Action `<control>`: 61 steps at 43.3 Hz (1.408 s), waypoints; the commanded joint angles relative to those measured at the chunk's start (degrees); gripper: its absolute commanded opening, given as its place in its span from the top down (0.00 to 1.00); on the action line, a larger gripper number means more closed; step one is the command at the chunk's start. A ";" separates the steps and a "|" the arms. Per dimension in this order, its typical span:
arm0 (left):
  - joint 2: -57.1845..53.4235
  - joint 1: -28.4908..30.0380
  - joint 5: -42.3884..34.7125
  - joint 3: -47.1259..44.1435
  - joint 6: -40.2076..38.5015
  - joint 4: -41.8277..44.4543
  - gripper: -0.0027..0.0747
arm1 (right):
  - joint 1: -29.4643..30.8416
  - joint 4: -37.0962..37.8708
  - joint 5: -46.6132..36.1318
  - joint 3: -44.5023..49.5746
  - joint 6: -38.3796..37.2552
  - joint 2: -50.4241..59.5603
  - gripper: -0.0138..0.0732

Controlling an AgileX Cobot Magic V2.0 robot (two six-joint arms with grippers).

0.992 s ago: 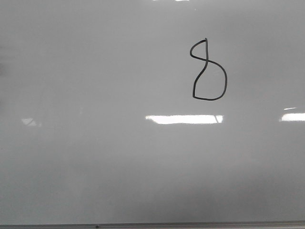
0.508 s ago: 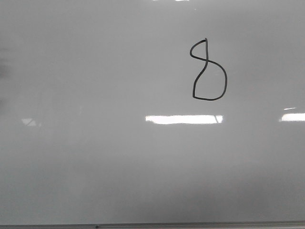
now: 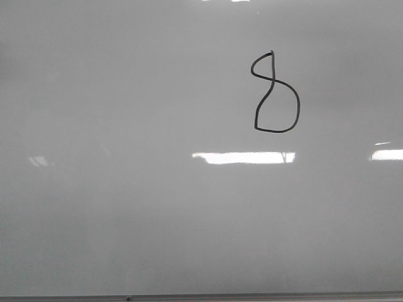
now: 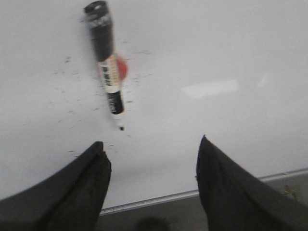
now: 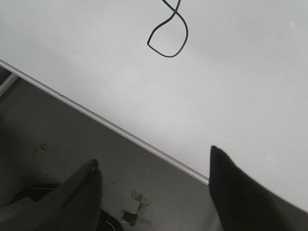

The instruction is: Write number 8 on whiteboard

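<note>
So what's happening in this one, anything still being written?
Nothing is being handled right now. The number 8 stands finished in black on the whiteboard, both loops closed. The marker lies uncapped on the board, apart from the left gripper, whose jaws are spread and empty. The right gripper is also open and empty, near the board's bottom edge, with the 8 ahead of it.

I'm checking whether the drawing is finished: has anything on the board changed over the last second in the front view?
Almost nothing: only a faint dark shadow at the left edge of the glossy pale grey whiteboard faded away. The thin black hand-drawn number 8 is unchanged.
</note>
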State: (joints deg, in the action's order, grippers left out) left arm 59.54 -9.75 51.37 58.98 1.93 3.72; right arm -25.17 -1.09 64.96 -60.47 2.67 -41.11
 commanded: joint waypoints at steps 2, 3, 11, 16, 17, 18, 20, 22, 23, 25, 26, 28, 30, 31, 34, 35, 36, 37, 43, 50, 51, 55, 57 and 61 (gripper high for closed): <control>-7.82 -2.87 0.05 1.01 6.93 -9.90 0.45 | 0.33 0.54 -3.63 0.21 -0.10 2.67 0.27; -9.31 -3.40 -0.06 0.57 7.64 -11.05 0.45 | 0.33 0.54 -3.78 0.82 -0.10 3.42 0.27; -17.33 -4.85 -0.10 -3.81 7.77 -14.24 0.45 | 0.33 0.54 -5.29 5.12 -0.10 7.72 0.27; -19.83 -4.85 -0.10 -6.08 7.77 -14.24 0.45 | 0.33 0.69 -6.76 7.33 -0.10 8.99 0.27; -20.25 -4.85 -0.10 -6.81 7.77 -14.24 0.45 | 0.33 1.09 -6.48 7.75 -0.84 9.02 0.27; -20.25 -4.85 -0.10 -7.14 7.77 -14.24 0.45 | 0.33 1.81 -6.24 7.75 -1.11 9.02 0.27; -20.25 -4.85 -0.10 -7.54 7.77 -14.24 0.45 | 0.33 2.45 -6.11 7.75 -1.59 9.02 0.27; -20.25 -4.85 -0.10 -7.97 7.77 -14.24 0.45 | 0.33 2.92 -6.11 7.75 -1.98 9.02 0.27; -20.13 -4.85 -0.10 -7.98 7.77 -14.24 0.45 | 0.33 3.17 -6.11 7.75 -2.67 9.02 0.27; -20.13 -4.85 -0.10 -8.23 7.77 -14.24 0.45 | 0.33 3.48 -6.11 7.75 -2.67 9.02 0.27; -20.13 -4.85 -0.10 -8.23 7.77 -14.24 0.45 | 0.33 3.62 -6.11 7.75 -2.67 9.02 0.27; -20.13 -4.85 -0.10 -8.23 7.77 -14.29 0.45 | 0.33 3.77 -6.05 7.75 -2.97 9.02 0.27; -20.13 -4.85 -0.10 -8.23 7.77 -14.29 0.45 | 0.33 3.89 -5.99 7.75 -2.97 9.02 0.27; -20.13 -4.85 -0.10 -8.23 7.77 -14.29 0.45 | 0.33 3.89 -5.99 7.75 -2.97 9.02 0.27; -20.13 -4.85 -0.10 -8.23 7.77 -14.29 0.45 | 0.33 3.89 -5.79 7.75 -2.97 9.02 0.27; -20.13 -4.85 -0.10 -8.23 7.77 -14.29 0.45 | 0.33 3.89 -5.69 7.75 -2.97 9.02 0.29; -20.13 -4.85 -0.10 -8.23 7.77 -14.29 0.46 | 0.33 3.89 -5.57 7.75 -2.97 9.02 0.31; -20.13 -4.85 -0.10 -8.23 7.77 -14.29 0.47 | 0.33 3.89 -5.39 7.75 -2.97 9.02 0.33; -20.13 -4.85 -0.10 -8.23 7.77 -14.29 0.65 | 0.33 3.89 -5.15 7.75 -2.97 9.02 0.61; -20.13 -4.85 -0.10 -8.23 7.77 -14.29 0.86 | 0.33 3.89 -5.15 7.75 -2.67 9.02 0.87; -20.13 -4.85 -0.21 -8.23 7.77 -14.29 0.89 | 0.33 3.89 -5.15 7.75 -2.67 9.02 0.89; -20.13 -4.85 -0.71 -8.23 7.77 -14.29 0.98 | 0.33 3.89 -5.15 7.75 -2.67 9.02 0.97; -20.13 -4.85 -1.42 -8.23 7.77 -14.29 0.99 | 0.33 3.89 -5.15 7.75 -2.67 9.02 0.96; -20.13 -4.85 -2.18 -8.23 7.77 -14.29 0.99 | 0.33 3.82 -4.42 7.75 -2.67 9.02 0.96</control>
State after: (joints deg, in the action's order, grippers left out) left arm 39.37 -14.09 53.72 49.29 9.78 -9.47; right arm -25.17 1.84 62.96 -51.21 0.00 -32.01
